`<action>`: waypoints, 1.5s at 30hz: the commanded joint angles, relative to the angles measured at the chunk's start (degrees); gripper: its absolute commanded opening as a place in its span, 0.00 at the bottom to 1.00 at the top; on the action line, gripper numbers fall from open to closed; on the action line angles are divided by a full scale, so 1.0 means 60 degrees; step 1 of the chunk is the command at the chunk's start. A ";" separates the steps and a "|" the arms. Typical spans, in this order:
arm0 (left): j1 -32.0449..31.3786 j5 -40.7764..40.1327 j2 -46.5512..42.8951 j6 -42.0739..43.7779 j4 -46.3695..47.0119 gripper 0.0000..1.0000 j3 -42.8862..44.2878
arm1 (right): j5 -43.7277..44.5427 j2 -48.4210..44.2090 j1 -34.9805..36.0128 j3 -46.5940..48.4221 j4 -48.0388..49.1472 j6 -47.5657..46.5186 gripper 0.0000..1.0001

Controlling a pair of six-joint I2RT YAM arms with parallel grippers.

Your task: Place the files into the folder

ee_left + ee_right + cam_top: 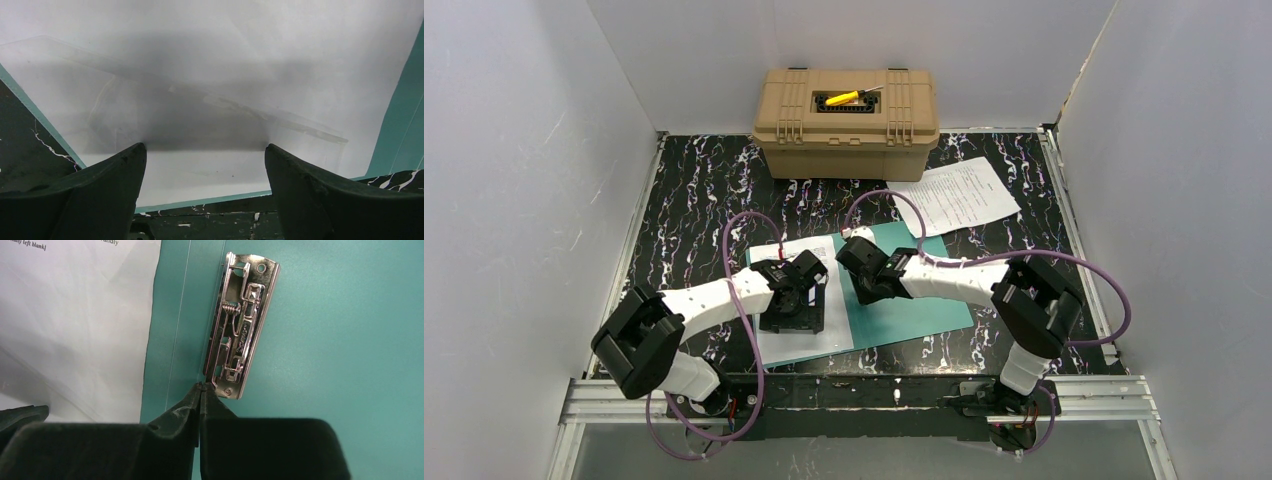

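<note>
The teal folder lies open in the middle of the table. One white printed sheet lies on its left leaf. My left gripper is open, with its tips down on this sheet; the folder's teal edge shows below it. A second printed sheet lies on the table at the back right, its corner on the folder. My right gripper is shut and empty. Its tips are at the lower end of the folder's metal clip, beside the fold.
A tan plastic case stands at the back centre with a yellow tool on its lid. The black marbled table is walled in white on three sides. Purple cables loop over both arms.
</note>
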 commanded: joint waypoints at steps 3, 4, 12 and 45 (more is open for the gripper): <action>-0.0068 -0.0017 0.0256 -0.0136 0.0136 0.86 0.0009 | 0.0518 0.0265 0.0167 0.0262 -0.0513 -0.0092 0.09; -0.0068 0.0012 0.0266 -0.0152 0.0161 0.86 -0.0018 | 0.0562 0.0291 0.0193 0.0270 -0.0547 -0.0095 0.08; -0.0068 0.0055 0.0342 -0.0190 0.0348 0.86 -0.0168 | 0.0777 0.0637 0.0321 0.0239 -0.0719 -0.0114 0.07; -0.0063 0.0031 0.0954 -0.0460 0.0823 0.86 -0.0688 | 0.2319 0.1446 0.0865 -0.0495 -0.1827 0.0149 0.01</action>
